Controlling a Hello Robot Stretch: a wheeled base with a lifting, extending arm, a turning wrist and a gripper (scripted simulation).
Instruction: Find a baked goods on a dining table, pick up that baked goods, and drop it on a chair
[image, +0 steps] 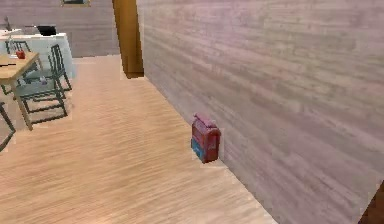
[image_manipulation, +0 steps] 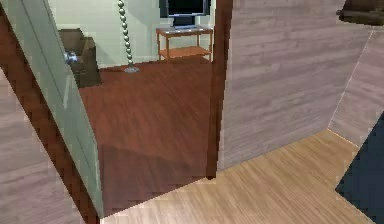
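A wooden dining table (image: 12, 68) stands at the forward view's far left, cut by the picture's edge. A small red thing (image: 20, 55) sits on its top; I cannot tell what it is. Grey-green chairs (image: 42, 90) stand around the table. Behind it is a second table under a pale cloth (image: 48, 45) with a dark object on top.
A long plank wall (image: 270, 90) runs along the forward view's right, with a red and blue backpack (image: 205, 138) on the floor against it. A brown door frame (image: 127, 38) stands ahead. In the arm side view a pale door (image_manipulation: 55, 100) opens onto a dark-floored room with a TV stand (image_manipulation: 185, 42), floor lamp (image_manipulation: 125, 35) and armchair (image_manipulation: 80, 55).
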